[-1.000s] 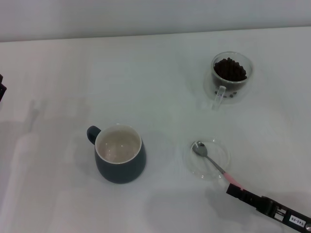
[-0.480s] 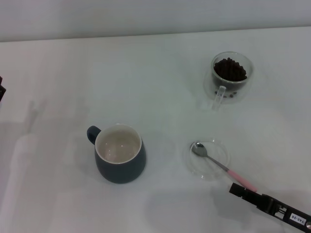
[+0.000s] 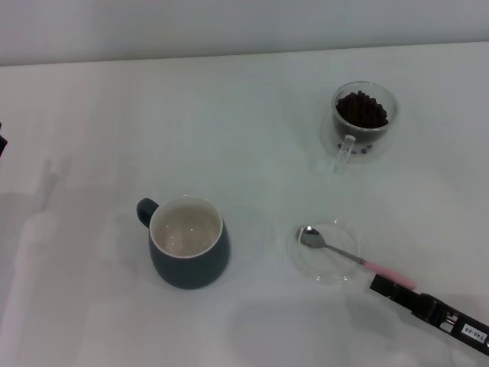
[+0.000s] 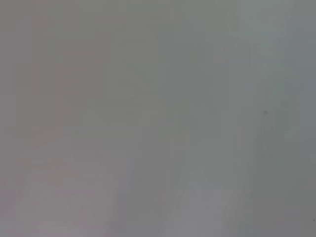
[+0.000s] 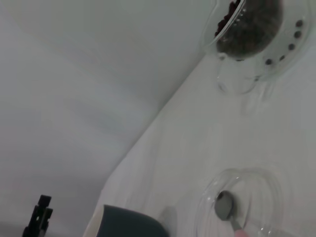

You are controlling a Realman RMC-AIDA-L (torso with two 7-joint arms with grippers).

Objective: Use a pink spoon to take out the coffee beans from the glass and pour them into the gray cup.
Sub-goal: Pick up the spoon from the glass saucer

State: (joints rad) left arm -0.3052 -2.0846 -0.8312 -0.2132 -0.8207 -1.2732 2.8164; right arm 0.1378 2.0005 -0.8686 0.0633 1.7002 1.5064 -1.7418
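Pink spoon (image 3: 353, 258) handle at right gripper (image 3: 380, 283), low, outstretched

Right gripper (image 3: 380, 282) low over the table's near right corner, reaching in from the right edge, dark body angled toward the table's middle. Fingertips at the end of the pink spoon's (image 3: 359, 261) handle; open or closed not discernible. White label visible on the gripper body. Left arm parked at the table's far left edge, only a dark sliver (image 3: 2, 141) visible in the head view; left gripper (image 5: 37, 216) seen small and distant in the right wrist view. Left wrist view shows no fingers.
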